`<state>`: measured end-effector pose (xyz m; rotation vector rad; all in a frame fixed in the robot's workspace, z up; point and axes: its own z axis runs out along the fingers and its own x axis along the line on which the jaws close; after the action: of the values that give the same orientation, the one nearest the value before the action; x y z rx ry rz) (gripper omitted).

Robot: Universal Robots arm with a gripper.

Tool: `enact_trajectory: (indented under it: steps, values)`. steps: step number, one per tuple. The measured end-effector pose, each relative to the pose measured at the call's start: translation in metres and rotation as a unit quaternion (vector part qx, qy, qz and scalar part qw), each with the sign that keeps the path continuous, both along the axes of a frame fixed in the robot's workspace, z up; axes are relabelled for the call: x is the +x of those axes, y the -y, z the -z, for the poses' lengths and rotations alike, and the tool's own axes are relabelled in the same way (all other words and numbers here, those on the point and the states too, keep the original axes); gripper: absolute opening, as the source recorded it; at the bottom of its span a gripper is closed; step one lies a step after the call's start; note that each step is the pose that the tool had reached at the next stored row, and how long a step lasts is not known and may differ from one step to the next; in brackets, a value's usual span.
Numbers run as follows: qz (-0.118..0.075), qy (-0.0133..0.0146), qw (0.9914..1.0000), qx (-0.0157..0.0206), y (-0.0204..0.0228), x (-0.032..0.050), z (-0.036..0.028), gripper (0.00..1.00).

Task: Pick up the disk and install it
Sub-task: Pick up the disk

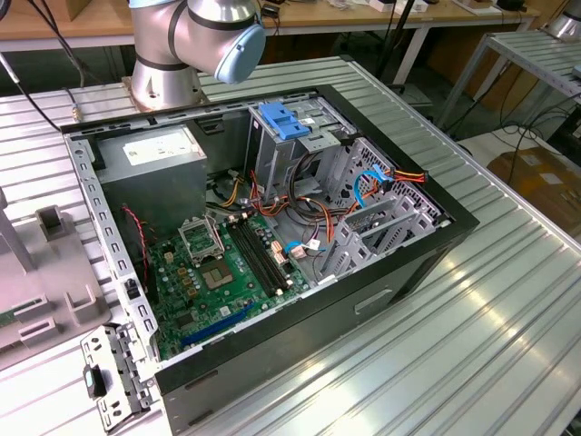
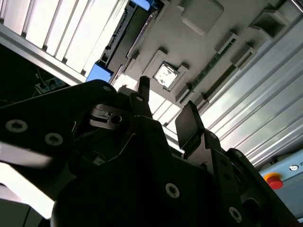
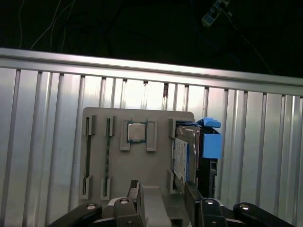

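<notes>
End effector (image 3: 163, 191) open, empty; disk (image 3: 182, 156) stands on edge in grey tray (image 3: 98, 142), just beyond one fingertip (image 3: 191, 195), long axis pointing away.

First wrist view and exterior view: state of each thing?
Gripper: open, holding nothing.
Disk: on edge in a tray slot, not gripped.
Chip: seated in its tray pocket.
Case: open, side panel off.

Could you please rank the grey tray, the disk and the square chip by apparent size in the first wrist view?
1. grey tray
2. disk, standing on edge
3. square chip
</notes>
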<state>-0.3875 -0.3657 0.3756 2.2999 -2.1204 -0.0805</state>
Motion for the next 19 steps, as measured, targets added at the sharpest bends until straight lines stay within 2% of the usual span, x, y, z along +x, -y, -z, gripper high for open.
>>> enact_trajectory:
  steps: [19]
  values:
    - [0.000,0.0000,0.99999,0.0036,-0.0093,-0.0013,0.0055,0.50]
